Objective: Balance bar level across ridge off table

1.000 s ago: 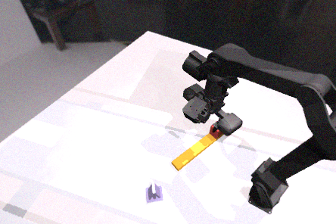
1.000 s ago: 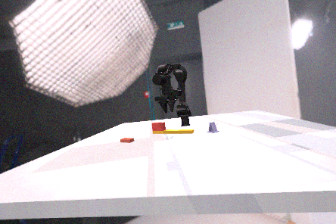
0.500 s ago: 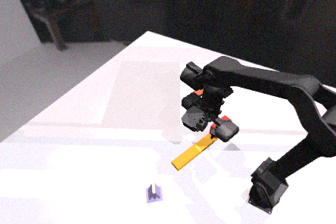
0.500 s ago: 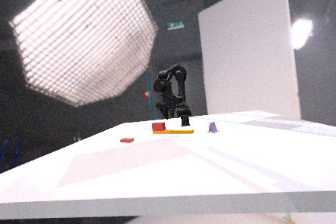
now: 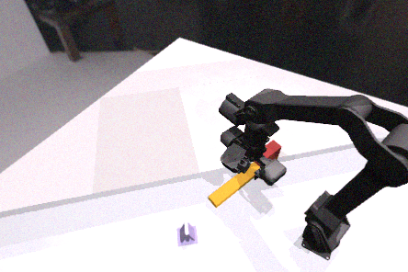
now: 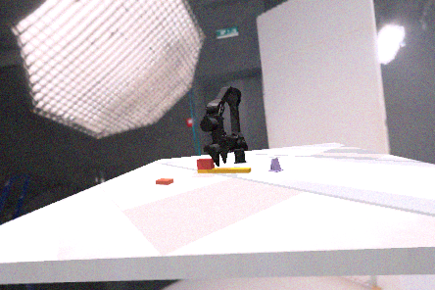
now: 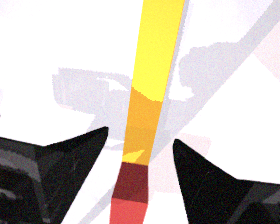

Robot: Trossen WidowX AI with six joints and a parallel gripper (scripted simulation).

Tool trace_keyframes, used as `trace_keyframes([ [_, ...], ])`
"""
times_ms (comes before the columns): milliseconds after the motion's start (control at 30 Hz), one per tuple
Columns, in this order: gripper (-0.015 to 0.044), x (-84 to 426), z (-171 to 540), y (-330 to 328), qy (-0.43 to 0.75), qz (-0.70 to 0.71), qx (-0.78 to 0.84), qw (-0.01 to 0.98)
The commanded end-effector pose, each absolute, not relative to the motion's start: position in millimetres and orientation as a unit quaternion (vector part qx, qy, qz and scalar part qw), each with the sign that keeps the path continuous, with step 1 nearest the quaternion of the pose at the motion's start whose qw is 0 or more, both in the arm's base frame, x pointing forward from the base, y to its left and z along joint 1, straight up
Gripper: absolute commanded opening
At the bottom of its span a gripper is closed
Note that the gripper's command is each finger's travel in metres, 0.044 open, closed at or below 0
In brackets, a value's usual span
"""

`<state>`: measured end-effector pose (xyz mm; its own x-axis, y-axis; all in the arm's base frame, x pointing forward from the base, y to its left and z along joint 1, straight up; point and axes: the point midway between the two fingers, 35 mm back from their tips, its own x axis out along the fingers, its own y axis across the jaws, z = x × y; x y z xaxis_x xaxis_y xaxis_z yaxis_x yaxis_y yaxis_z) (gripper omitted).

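Two jaws of the gripper [image 5: 252, 167] [image 6: 221, 161] [image 7: 141, 134] stand open, holding nothing; between and below them, the yellow bar [image 5: 233, 187] [image 6: 230, 170] [image 7: 152, 60] lies on the table [image 5: 138, 236] [image 6: 216, 227] [image 7: 31, 35]. Better to descend straight, centred, before closing gently.

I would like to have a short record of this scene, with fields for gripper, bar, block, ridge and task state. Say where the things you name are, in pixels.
gripper: open, fingers on either side above the bar
bar: yellow [image 5: 234, 186] [image 6: 225, 170] [image 7: 153, 55], low at the table, not on the ridge
block: red [image 5: 272, 150] [image 6: 205, 164] [image 7: 127, 212], at one bar end
ridge: purple [image 5: 187, 235] [image 6: 275, 165], apart from the bar
task state: bar not yet balanced
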<state>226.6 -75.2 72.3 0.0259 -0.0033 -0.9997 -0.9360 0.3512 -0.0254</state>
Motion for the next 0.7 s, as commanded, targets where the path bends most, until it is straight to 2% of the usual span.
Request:
trace_keyframes([
  [0, 0.0315, 226.2, 66.4, -75.8, 0.575, 0.396, -0.411, 0.586],
  [667, 0.0315, 226.4, 46.0, -75.9, 0.575, 0.397, -0.411, 0.586],
])
